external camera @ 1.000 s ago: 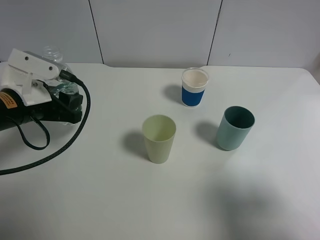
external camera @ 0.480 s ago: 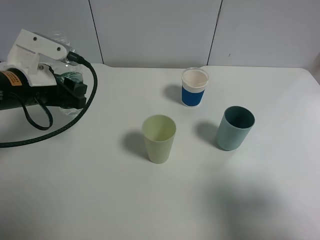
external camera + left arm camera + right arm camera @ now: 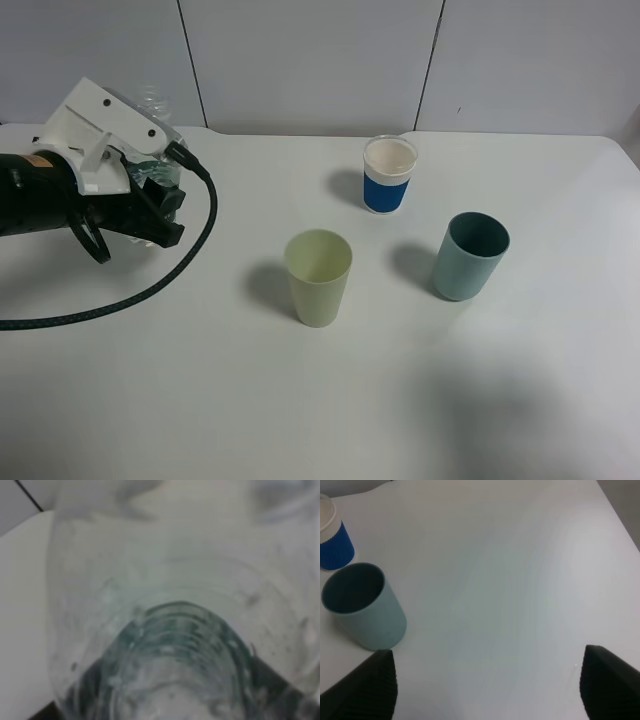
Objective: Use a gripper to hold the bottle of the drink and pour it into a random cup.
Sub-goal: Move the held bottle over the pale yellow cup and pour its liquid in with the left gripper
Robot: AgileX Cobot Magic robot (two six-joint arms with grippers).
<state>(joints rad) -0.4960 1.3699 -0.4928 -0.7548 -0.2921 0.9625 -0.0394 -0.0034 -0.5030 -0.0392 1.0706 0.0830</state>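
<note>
**While the cups stand where they were, the left arm brings the bottle further onto the table**

Compared with a second ago, the left gripper (image 3: 152, 192) sits further in from the left edge of the table (image 3: 300, 400) in the high view. It has moved toward the middle. The bottle (image 3: 153, 102) has come with it, and its clear top now shows further right along the back wall than before. The black cable (image 3: 196, 240) has swung along too, and its loop now reaches closer to the yellow-green cup (image 3: 318, 277). That cup, the teal cup (image 3: 470, 256) and the white cup with a blue band (image 3: 389, 174) have not shifted.

The left gripper is closed tight on the bottle. The bottle's body sits between the jaws, mostly hidden under the white jaw piece (image 3: 105, 128), and its top pokes out above that piece on the wall side. From the left wrist, the bottle (image 3: 175, 645) fills nearly the whole picture. It is a clear ribbed wall with a dark green band, pressed right up against the camera. How far it leans cannot be told.

The bottle is over the left part of the table, well apart from the yellow-green cup, which stands near the middle.

The right gripper (image 3: 487, 690) has its fingers spread wide at the two lower corners of its wrist view, with nothing between them. The teal cup (image 3: 362, 607) and the white cup (image 3: 332, 540) stand ahead of it.
</note>
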